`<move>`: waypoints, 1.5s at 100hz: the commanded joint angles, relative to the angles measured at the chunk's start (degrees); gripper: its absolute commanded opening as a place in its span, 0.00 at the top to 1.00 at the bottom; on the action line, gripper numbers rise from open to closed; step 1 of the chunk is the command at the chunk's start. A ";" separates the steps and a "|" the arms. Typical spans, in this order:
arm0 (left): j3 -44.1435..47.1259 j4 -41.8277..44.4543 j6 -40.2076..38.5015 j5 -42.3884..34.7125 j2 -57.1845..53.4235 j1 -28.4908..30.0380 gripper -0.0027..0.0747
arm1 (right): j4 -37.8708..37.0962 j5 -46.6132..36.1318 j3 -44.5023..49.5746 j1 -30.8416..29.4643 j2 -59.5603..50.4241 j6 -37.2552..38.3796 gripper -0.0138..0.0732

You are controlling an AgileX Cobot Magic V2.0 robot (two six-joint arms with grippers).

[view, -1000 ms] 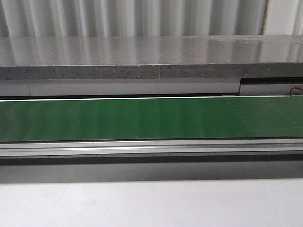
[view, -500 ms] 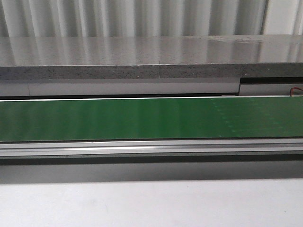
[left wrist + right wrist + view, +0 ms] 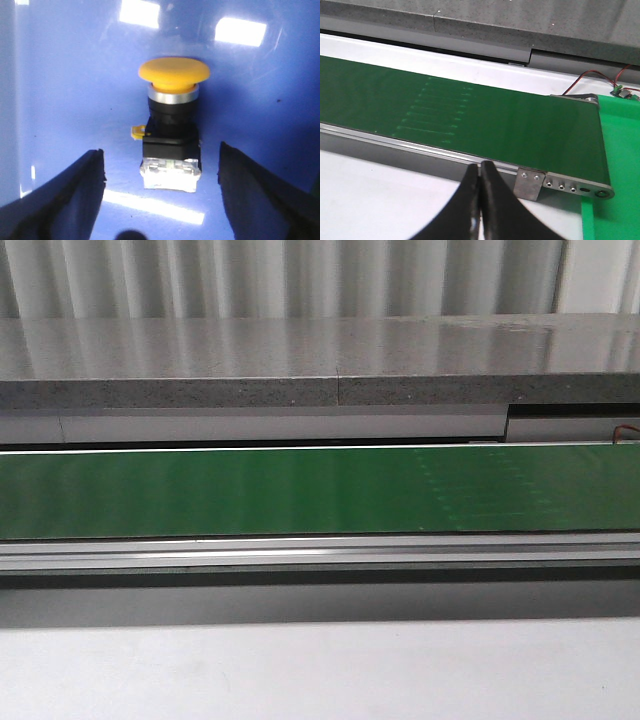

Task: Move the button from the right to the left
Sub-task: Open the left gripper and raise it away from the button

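In the left wrist view the button [image 3: 172,127] lies on a glossy blue surface [image 3: 75,90], its orange-yellow cap pointing away from the fingers and its clear base nearest them. My left gripper [image 3: 161,160] is open, its two black fingers wide apart on either side of the base, touching nothing. In the right wrist view my right gripper [image 3: 480,172] is shut with nothing between its fingers, hovering over the white table near the belt's rail. Neither gripper nor the button shows in the front view.
A green conveyor belt [image 3: 300,490] runs across the front view with a metal rail [image 3: 300,552] before it and a grey stone ledge [image 3: 300,370] behind. The belt's end bracket [image 3: 530,182], red wires [image 3: 590,80] and a green mat [image 3: 620,150] show in the right wrist view.
A faint patterned patch on the green belt has drifted leftward across the front view. Nothing else there has changed.
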 commanded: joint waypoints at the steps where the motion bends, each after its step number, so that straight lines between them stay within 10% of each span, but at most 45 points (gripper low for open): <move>1: -1.17 -0.25 0.10 -2.20 -5.36 -0.06 0.41 | 0.40 -4.60 -1.40 0.09 0.51 -0.44 0.92; 34: 0.52 -8.69 0.10 -12.41 -19.61 -4.62 0.99 | 0.40 -4.60 -1.40 0.09 0.51 -0.44 0.92; 150: 45.66 -21.19 0.10 -46.51 -67.06 -21.91 0.99 | 0.40 -4.60 -1.40 0.09 0.51 -0.44 0.92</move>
